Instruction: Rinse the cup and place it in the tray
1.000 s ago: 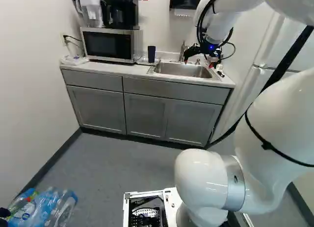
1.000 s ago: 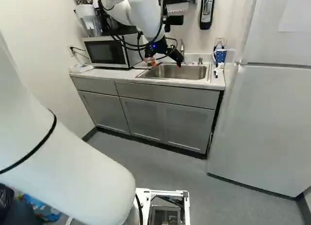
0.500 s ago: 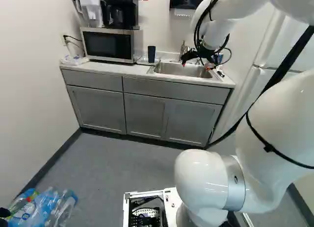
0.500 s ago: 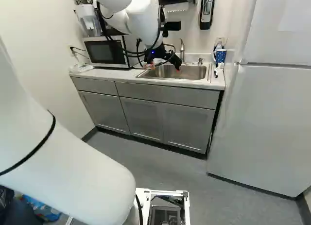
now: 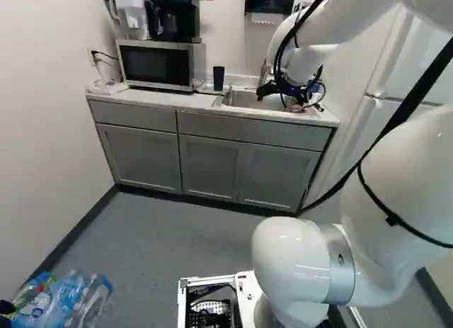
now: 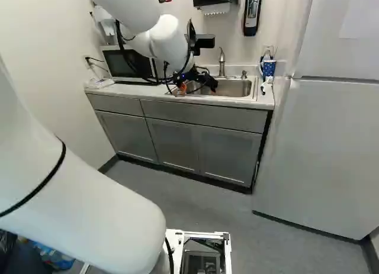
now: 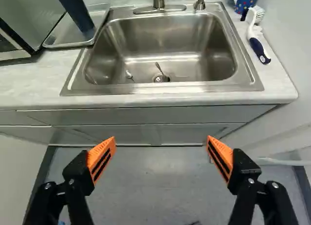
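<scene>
1. Pale wall (image 5: 49, 94) runs down the left of the left base view, plastic bottles (image 5: 71, 300) at its lower left corner.
2. Microwave (image 5: 157, 64), upper left, stands on the counter (image 5: 134, 96), with a coffee maker (image 5: 175, 20) and water pitcher (image 5: 130, 10) above it.
3. Dark blue tumbler (image 5: 219, 78), the task's cup, stands in the shallow tray (image 7: 63, 39) between microwave and sink.
4. Stainless sink (image 7: 163, 40) holds a spoon (image 7: 160, 68) by the drain.
5. Toward the upper right of the left base view, the white arm (image 5: 304, 37) holds its gripper (image 5: 277, 103) near the sink; the wrist view shows the orange pads (image 7: 101, 157) spread wide.
6. Scrub brush (image 7: 257, 44) lies beside the sink, near a patterned blue mug (image 6: 268, 68).
7. White refrigerator (image 6: 323, 144) fills the right of the right base view.
</scene>
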Robot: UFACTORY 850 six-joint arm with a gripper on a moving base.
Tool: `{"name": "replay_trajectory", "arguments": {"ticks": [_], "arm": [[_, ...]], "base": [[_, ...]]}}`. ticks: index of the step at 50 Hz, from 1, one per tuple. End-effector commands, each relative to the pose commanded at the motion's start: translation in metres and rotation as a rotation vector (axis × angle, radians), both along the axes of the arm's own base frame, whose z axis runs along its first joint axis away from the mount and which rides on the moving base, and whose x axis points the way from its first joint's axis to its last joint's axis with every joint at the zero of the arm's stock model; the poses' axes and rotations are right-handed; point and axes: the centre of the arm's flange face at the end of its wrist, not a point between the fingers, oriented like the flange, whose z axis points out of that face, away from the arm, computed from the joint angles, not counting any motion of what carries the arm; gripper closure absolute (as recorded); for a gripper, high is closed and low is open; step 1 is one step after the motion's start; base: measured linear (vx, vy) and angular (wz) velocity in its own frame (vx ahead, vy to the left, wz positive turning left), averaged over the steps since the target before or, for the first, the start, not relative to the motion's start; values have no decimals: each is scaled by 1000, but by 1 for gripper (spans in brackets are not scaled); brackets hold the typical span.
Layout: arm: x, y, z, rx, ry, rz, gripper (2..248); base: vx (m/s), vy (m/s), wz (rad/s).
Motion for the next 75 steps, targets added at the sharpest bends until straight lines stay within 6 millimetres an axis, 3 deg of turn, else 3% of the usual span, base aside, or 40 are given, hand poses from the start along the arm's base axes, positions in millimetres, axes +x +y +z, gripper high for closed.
{"name": "replay_trajectory", "arguments": {"ticks": [29,52,75], "arm": [[-24,31,-70,-46,-105,57,3],[-59,58,-129,-77,-205,118,3],[-96,78,-171,-92,-288,172,3]], "base": [[0,0,0],[0,0,0],[0,0,0]]}}
